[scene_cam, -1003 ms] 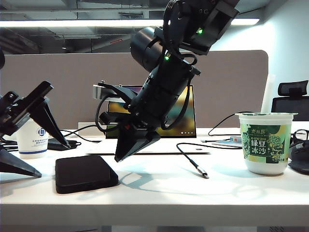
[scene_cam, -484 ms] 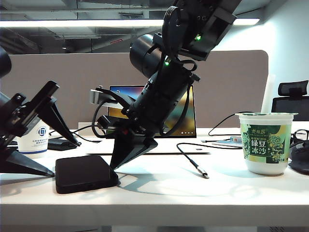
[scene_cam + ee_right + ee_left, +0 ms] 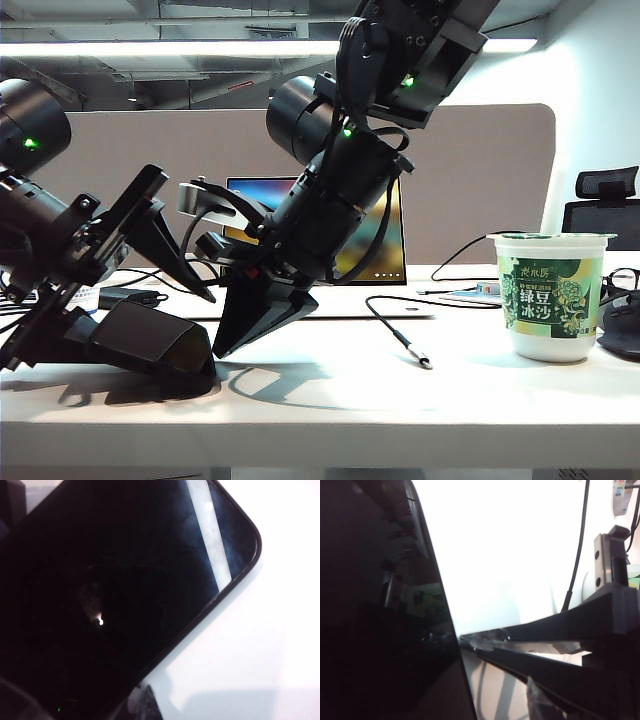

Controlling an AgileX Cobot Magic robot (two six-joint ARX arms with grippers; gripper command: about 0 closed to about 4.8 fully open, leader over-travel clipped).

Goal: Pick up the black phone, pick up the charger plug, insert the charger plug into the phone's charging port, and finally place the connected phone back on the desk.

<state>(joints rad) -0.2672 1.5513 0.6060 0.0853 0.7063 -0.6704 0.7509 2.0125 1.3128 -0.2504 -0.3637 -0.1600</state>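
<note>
Tilted up now, where a second ago it lay flat, the black phone rests one long edge on the desk, lengthwise between the left gripper's spread fingers. The right gripper (fingers together) is at its lowered side; the charger plug lies well apart.
</note>
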